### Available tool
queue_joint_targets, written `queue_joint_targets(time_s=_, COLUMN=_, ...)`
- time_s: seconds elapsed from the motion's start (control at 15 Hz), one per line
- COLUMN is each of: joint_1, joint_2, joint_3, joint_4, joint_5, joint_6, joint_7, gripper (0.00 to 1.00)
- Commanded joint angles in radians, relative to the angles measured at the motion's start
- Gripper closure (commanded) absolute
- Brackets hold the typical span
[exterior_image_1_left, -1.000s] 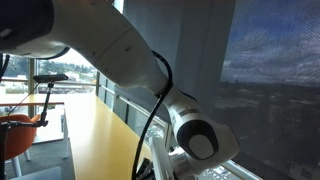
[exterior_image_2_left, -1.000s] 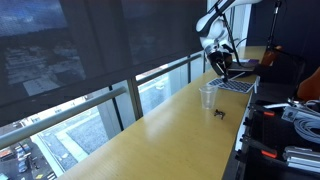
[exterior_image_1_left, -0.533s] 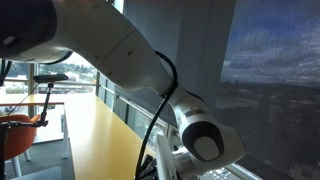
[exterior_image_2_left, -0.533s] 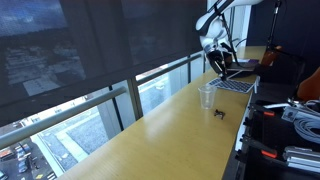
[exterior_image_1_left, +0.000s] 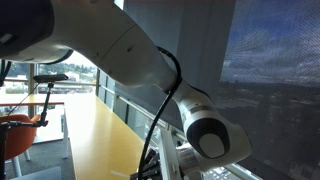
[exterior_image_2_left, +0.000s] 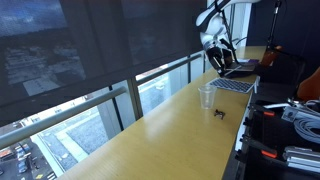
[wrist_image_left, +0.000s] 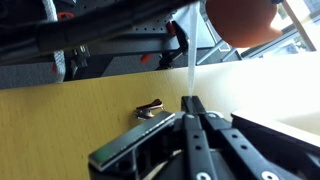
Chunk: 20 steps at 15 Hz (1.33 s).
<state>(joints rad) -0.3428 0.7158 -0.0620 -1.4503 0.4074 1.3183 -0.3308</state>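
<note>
In the wrist view my gripper (wrist_image_left: 192, 103) has its two black fingers pressed together. A thin pale strip (wrist_image_left: 189, 55) rises from the tips; I cannot tell whether it is pinched between them. A small brown-red and silver staple remover lies on the yellow table top (wrist_image_left: 70, 120), just left of the fingertips. In an exterior view the gripper (exterior_image_2_left: 214, 60) hangs above an open laptop (exterior_image_2_left: 236, 82) at the table's far end. A clear plastic cup (exterior_image_2_left: 206, 97) and the staple remover stand nearer on the table. In an exterior view a large part of the arm shows.
A long yellow table (exterior_image_2_left: 150, 140) runs beside a glass railing and shaded windows (exterior_image_2_left: 90, 50). Black racks with cables and red parts (exterior_image_2_left: 285, 125) line the table's open side. An orange-brown rounded object (wrist_image_left: 245, 20) sits at the top right of the wrist view.
The arm's wrist has shifted slightly right in an exterior view. The gripper stays above the laptop, and the cup and staple remover have not moved.
</note>
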Motion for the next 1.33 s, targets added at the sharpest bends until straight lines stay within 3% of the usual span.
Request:
queue_joint_targets(time_s=0.0, joint_1=-0.029, joint_2=0.014, joint_3=0.003, joint_4=0.032, joint_5=0.049, joint_6=-0.061, joint_7=0.035, gripper=1.0)
queue_joint_targets(time_s=1.27, joint_1=-0.065, joint_2=0.123, joint_3=0.01, joint_4=0.092, joint_5=0.147, joint_6=-0.103, joint_7=0.074, gripper=1.0)
